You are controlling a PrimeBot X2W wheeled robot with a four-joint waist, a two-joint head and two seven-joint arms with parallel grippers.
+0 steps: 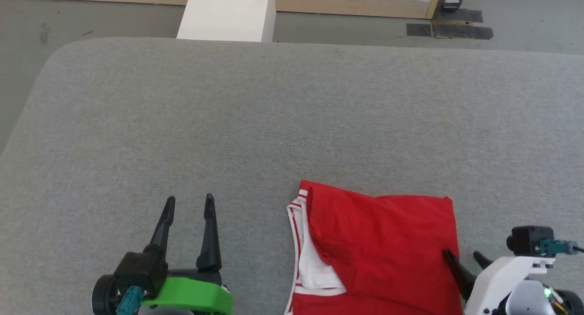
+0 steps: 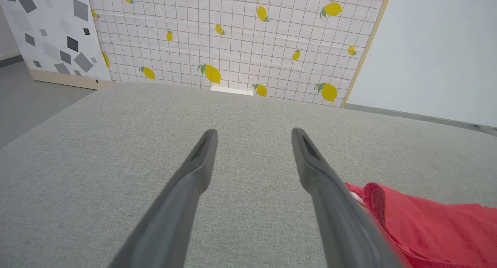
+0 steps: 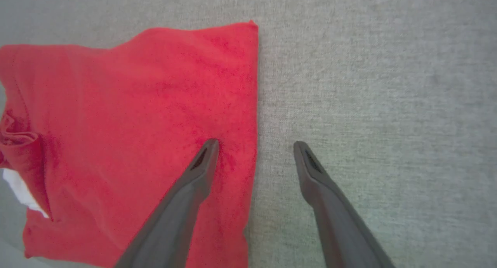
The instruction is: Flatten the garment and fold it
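Jersey T-shirt (image 1: 383, 251) lies folded on the bench (image 1: 273, 123), free because left end effector (image 1: 190, 197) and right end effector (image 1: 461, 253) gape open.

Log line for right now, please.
garment: folded, red back up | left gripper: open, apart from it | right gripper: open, straddling its edge

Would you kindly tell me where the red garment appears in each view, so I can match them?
Head view: garment at bottom, right of centre, beside the right hand.
Left wrist view: garment in the bottom right corner.
Right wrist view: garment across the left half.
Shared landmark: the grey padded surface beneath it.
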